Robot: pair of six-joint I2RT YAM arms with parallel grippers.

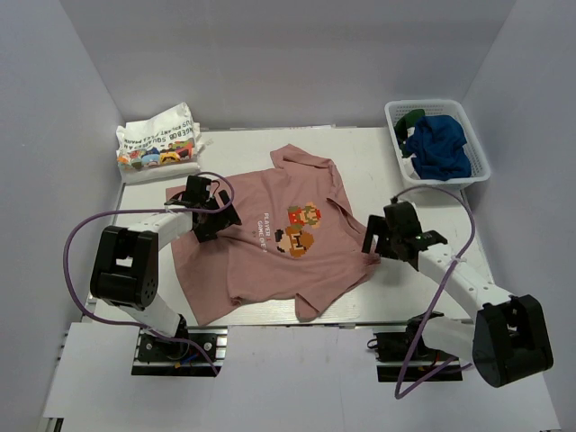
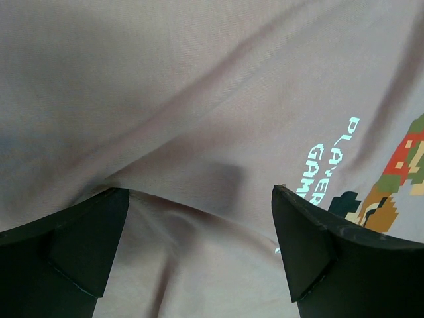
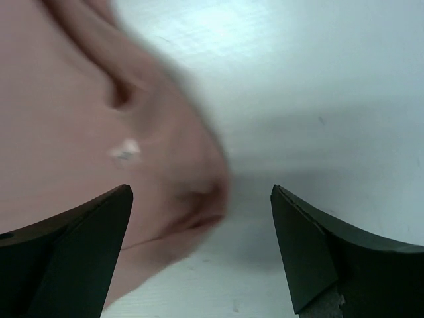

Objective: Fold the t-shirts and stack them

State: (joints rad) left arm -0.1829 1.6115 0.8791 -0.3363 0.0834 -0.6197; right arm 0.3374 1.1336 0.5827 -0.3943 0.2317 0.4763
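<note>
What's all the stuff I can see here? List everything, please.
pink t-shirt: one, dusty pink with a pixel game print, spread flat mid-table
folded t-shirts: small stack, number unclear, white with print, far left corner
basket: one, white mesh, far right corner
blue t-shirt: one, navy, crumpled in the basket
green t-shirt: one, dark green, at the basket's far end
table: one, white
cables: two, purple, looping by each arm
arms: two, black and white, near edge
left tool: one, black, open over the pink shirt
right tool: one, black, open at the shirt's right edge
</note>
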